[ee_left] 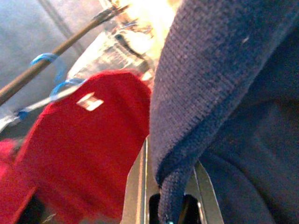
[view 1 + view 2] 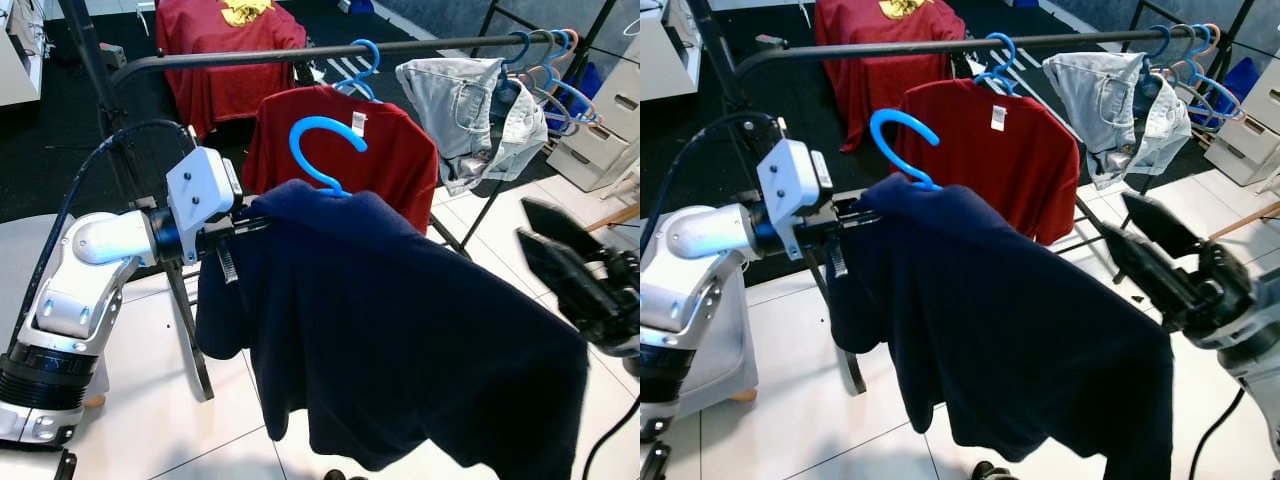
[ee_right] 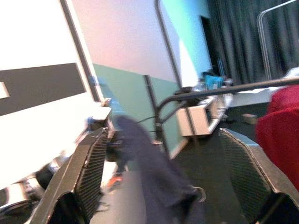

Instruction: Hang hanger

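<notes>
A dark navy sweater (image 2: 400, 340) hangs on a light blue hanger (image 2: 322, 150) whose hook points up, below the black clothes rail (image 2: 300, 55). My left gripper (image 2: 235, 228) is shut on the sweater's shoulder over the hanger; the knit edge (image 1: 173, 186) lies pinched between its fingers in the left wrist view. My right gripper (image 2: 1150, 250) stands open at the right, beside the sweater's far shoulder, holding nothing; its two fingers (image 3: 88, 172) frame the sweater from afar.
On the rail hang a red T-shirt (image 2: 345, 150) on a blue hanger, a pale denim jacket (image 2: 470, 110) and several bare hangers (image 2: 555, 70). A red-draped table (image 2: 225, 55) stands behind. White drawers (image 2: 600, 130) sit at the right.
</notes>
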Tool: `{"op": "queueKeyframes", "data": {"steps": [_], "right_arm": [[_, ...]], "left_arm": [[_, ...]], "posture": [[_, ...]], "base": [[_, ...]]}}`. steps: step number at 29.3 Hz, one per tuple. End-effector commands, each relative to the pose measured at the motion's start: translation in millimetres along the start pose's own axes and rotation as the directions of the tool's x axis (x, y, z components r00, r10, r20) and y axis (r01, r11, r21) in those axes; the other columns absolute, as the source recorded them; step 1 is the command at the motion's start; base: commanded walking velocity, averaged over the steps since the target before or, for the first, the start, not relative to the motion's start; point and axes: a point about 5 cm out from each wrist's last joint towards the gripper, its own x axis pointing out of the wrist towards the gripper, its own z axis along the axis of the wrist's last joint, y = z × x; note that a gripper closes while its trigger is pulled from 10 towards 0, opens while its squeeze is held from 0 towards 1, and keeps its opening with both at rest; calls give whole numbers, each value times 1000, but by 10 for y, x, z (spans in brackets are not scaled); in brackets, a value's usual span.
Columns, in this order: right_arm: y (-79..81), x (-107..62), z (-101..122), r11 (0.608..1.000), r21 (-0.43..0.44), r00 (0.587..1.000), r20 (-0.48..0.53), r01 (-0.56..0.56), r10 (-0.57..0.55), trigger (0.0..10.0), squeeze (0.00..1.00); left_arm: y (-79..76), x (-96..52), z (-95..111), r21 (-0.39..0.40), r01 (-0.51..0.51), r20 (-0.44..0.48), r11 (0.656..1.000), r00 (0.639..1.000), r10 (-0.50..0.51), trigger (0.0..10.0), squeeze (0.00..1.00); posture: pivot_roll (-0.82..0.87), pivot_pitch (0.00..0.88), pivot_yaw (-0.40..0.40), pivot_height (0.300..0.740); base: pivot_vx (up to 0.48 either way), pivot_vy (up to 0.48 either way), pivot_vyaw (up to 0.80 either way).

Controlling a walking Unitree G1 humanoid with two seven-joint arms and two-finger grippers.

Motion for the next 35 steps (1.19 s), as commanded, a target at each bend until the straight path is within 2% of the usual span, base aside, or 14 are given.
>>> {"op": "queueKeyframes", "data": {"steps": [1,2,6,11,12,15,16,18,21,24,26,35], "right_arm": [[60,1,25,1000,0,1000,-7,-30,30,10000,0],[98,7,2,998,14,998,-40,-57,57,10000,0],[163,17,-27,994,39,992,-69,-102,105,10000,0],[186,7,-44,994,39,989,-105,-105,108,10000,0],[178,-13,-57,997,15,987,-138,-76,77,10000,0],[178,-13,-57,997,15,987,-138,-76,77,10000,0],[152,-30,-48,999,-23,987,-158,-42,38,10000,0],[152,-30,-48,999,-23,987,-158,-42,38,10000,0],[61,-64,64,992,-122,982,-181,25,-47,10000,0],[35,-77,59,990,-135,976,-204,41,-69,10000,0],[-4,-102,-32,987,-146,954,-283,61,-101,10000,0],[-27,-58,-39,983,-170,952,-283,69,-115,10000,0]], "left_arm": [[21,33,27,19,-34,16,999,999,34,10000,0],[55,35,-12,37,-64,-12,997,998,65,10000,0],[89,32,-69,62,-90,-43,994,995,93,10000,0],[101,25,-85,68,-94,-49,993,994,97,10000,0],[120,6,-94,72,-94,-50,993,994,97,10000,0],[120,6,-94,72,-94,-50,993,994,97,10000,0],[141,-18,-91,72,-93,-45,993,994,96,10000,0],[141,-18,-91,72,-93,-45,993,994,96,10000,0],[172,-93,-88,69,-77,-40,995,996,80,10000,0],[171,-104,-84,69,-72,-33,995,997,74,10000,0],[157,-107,-42,60,-56,2,997,998,56,10000,0],[115,-120,1,62,-7,25,998,1000,6,10000,0]], "posture": [[26,177,-36,740],[23,178,-38,740],[20,179,-35,740],[20,179,-35,740],[16,180,-33,740],[16,180,-33,740],[15,183,-32,740],[15,183,-32,740],[15,181,-31,740],[15,181,-31,740],[15,181,-36,740],[20,180,-36,740]], "base": [[0,0,0],[0,0,0],[0,0,0],[0,0,0],[0,0,0],[0,0,0],[0,0,0],[0,0,0],[0,0,0],[0,0,0],[0,0,0],[0,0,0]]}}
